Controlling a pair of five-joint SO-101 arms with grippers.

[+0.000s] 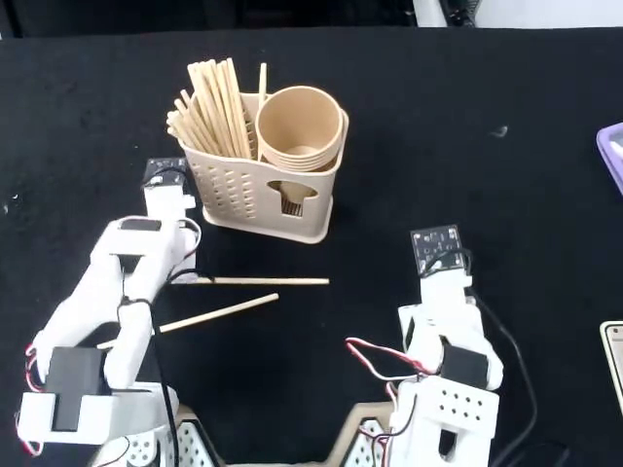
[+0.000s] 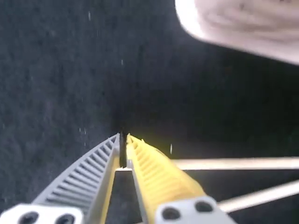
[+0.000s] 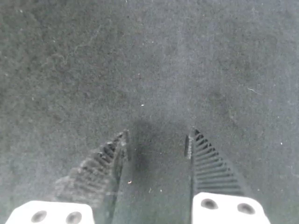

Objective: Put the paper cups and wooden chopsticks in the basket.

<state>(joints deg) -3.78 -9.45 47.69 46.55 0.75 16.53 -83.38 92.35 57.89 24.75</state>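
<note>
While the paper cups [image 1: 300,126] sit stacked in the basket [image 1: 255,199] beside a bundle of chopsticks [image 1: 209,107], two more sticks lie on the worktop [image 1: 467,117] just in front of it. The left hand [image 2: 122,140] is closed but empty by one end of the nearer chopstick [image 1: 263,281], so the pick-up looks to be the step in hand. Next it needs gripping, lifting, tipping upright and carrying over the basket's stick compartment. After that comes the second chopstick [image 1: 219,313]. The right hand [image 3: 156,140] hangs open over bare cloth, holding nothing

Black cloth tabletop [image 1: 467,117], a few lint specks on it. Purple object [image 1: 612,154] cut off at right edge. Pale flat item [image 1: 614,355] lower on same edge. White surface [image 1: 545,12] beyond far edge.
</note>
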